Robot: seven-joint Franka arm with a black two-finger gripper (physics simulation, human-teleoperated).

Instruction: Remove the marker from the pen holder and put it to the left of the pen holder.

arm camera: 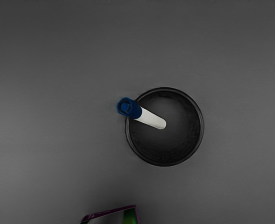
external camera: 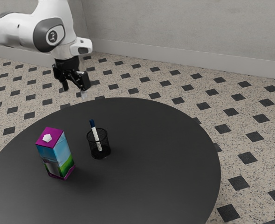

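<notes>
The wrist view's edge crops the carton (arm camera: 131,216)

Black mesh pen holder (external camera: 105,147) and, nearer, toward the exterior view's left, upright purple-topped carton (external camera: 58,156) are being supported, apart, by round dark table (external camera: 156,177).

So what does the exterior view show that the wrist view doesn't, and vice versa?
Exterior view: the arm with its open gripper beyond the table edge, the patterned floor, the wall, and the white cap on the carton.

Wrist view: the end face of the marker's blue cap and a look straight down into the round pen holder.

Both: the marker leaning in the holder, its cap above the rim, part of the carton, and the dark tabletop.
</notes>
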